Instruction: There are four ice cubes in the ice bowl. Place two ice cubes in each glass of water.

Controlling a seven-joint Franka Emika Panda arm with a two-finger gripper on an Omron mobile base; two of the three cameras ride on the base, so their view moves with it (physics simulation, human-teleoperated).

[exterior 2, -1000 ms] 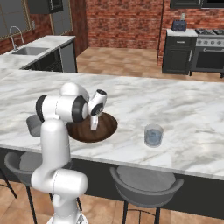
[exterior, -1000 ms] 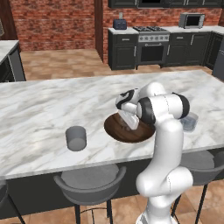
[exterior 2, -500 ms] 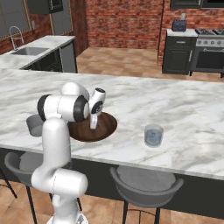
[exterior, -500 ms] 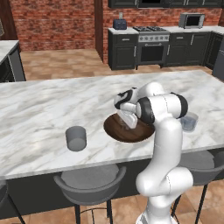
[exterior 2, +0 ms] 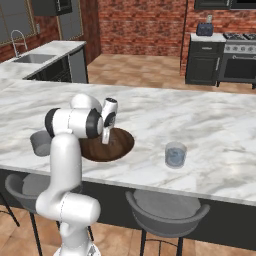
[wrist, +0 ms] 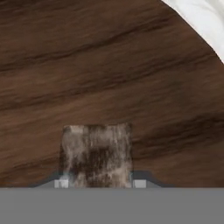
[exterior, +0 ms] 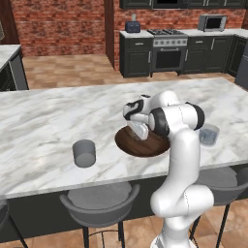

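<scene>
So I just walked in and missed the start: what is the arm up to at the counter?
The white arm has its gripper down inside the dark wooden ice bowl on the marble island. In the hand view a pale ice cube sits right at the fingertips, between them, though whether it is actually gripped cannot be told. Two tumblers stand apart from the bowl: the left glass and the right glass, which holds water. No ice is visible in either one.

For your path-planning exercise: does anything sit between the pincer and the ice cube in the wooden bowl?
Nothing visible does. In the hand view the ice cube lies on the ice bowl directly at the pincer, with no other object between them.
</scene>
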